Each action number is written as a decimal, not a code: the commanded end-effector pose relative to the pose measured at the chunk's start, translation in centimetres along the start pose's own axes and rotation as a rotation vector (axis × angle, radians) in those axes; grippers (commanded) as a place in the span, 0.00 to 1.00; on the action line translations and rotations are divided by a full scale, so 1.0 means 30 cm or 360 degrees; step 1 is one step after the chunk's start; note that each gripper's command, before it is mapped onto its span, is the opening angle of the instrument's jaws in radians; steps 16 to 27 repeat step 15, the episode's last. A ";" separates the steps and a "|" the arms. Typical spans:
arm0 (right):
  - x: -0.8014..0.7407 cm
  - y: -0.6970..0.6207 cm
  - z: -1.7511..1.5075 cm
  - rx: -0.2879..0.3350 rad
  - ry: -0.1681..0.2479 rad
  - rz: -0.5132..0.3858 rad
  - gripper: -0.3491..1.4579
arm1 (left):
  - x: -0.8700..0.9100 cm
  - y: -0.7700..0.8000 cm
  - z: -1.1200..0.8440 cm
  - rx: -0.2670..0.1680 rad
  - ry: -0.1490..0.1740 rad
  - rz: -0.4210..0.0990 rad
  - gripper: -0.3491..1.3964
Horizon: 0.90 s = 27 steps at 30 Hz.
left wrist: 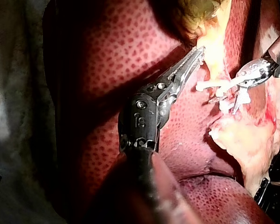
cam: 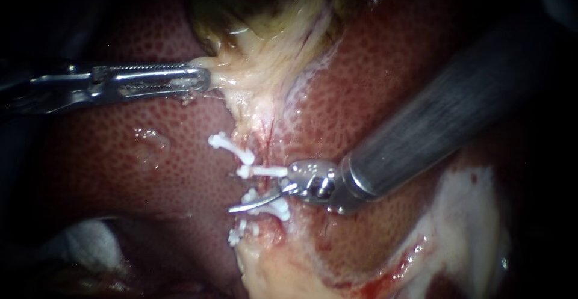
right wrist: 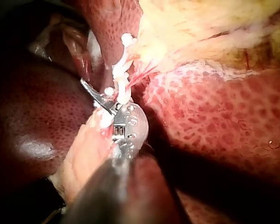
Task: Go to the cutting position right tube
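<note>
**Tube reached, blades open among the clips**

The tube runs up the middle of the endoscope view, in a groove of the liver, and is crossed by several white clips. I make out only one clipped tube there and cannot tell whether it is the right tube of the task.

Nearest the camera, the right instrument comes in from the upper right, and its tip lies at the tube between two clips. Its jaws are thin blades and stand open. One curved blade reaches past the tube beside a clip; the other is mostly hidden among the clips.

The approach looks nearly done, though I cannot tell whether the tube itself lies between the blades. What is left, I judge, is a small settling so that only tissue, and no clip, sits in the gap. The clips crowd close on both sides and are the main obstacle; the upper one touches the instrument's wrist.

Farther off, the left instrument has its jaws clamped on pale tissue below the gallbladder, holding it taut. A white cloth lies well apart.
</note>
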 end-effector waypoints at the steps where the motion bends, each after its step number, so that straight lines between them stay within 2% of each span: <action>1: 0.0000 0.0001 0.000 0.0003 0.0000 0.0002 0.90 | 0.0000 0.0000 0.0000 0.0000 0.0000 0.0000 0.00; 5: -0.0001 0.0004 0.000 0.0003 0.0001 0.0011 0.90 | 0.0000 0.0000 0.0001 0.0000 0.0000 0.0000 0.00; 6: -0.0001 0.0005 0.000 0.0003 0.0001 0.0011 0.85 | 0.0000 0.0000 0.0001 0.0000 0.0000 0.0000 0.00; 27: -0.0007 0.0007 -0.001 -0.0009 0.0005 0.0010 0.85 | -0.0002 -0.0004 0.0003 0.0000 0.0000 0.0001 0.00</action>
